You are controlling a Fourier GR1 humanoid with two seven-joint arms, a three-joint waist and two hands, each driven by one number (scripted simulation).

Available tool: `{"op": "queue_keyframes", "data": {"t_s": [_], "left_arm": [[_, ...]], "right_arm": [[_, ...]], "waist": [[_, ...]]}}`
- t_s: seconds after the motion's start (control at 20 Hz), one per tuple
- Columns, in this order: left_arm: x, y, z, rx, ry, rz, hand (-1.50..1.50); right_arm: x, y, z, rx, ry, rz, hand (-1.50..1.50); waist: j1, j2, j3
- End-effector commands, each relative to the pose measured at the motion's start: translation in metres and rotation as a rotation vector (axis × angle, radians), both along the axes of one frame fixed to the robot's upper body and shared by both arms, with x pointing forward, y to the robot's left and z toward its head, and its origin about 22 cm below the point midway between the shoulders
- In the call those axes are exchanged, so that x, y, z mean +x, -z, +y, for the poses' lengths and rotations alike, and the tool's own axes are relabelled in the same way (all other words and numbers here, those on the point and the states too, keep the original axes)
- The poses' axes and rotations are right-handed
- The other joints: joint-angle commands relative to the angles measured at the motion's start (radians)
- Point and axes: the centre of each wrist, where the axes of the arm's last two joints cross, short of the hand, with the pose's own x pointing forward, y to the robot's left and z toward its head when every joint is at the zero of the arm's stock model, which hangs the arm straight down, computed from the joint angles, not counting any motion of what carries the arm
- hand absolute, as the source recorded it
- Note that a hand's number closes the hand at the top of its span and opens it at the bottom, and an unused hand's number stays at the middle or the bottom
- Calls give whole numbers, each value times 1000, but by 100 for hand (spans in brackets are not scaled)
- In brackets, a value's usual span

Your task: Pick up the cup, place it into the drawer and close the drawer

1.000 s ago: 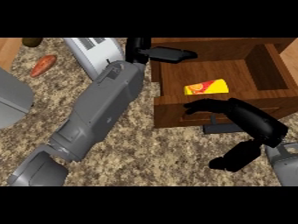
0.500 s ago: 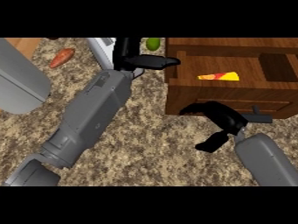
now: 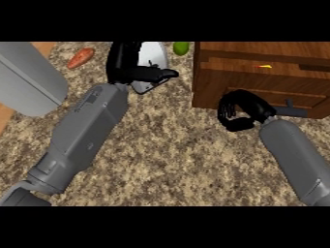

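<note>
Brown wooden drawer (image 3: 267,65) stands nearly shut just beyond the right hand (image 3: 240,110), whose curled fingers (image 3: 228,114) hold nothing and touch its front panel.

brown drawer (image 3: 281,77) — speckled counter (image 3: 182,155), black hands

**Camera Arrangement: Single Head View**

One view only, taken from the robot's head, facing steeply down and close to the speckled brown granite worktop (image 3: 174,145). Both grey forearms enter from the lower edge. The brown wooden drawer cabinet (image 3: 267,72) occupies the upper right.
</note>
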Motion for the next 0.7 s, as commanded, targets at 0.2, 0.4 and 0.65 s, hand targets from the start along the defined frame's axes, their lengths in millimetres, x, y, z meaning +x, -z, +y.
{"op": "queue_keyframes", "data": {"t_s": [0.2, 0.4, 0.65], "left_arm": [[-11, 20, 31, 8, 29, 9, -150], [-9, 6, 28, 5, 64, 6, -150], [-13, 15, 41, 4, 65, 8, -150]], "right_arm": [[46, -59, -44, 124, 161, -146, 150], [57, -84, -48, 143, 241, -156, 150], [56, -96, -68, 162, 250, -157, 150]], "waist": [[50, 16, 2], [79, 19, 3], [93, 26, 2]]}}
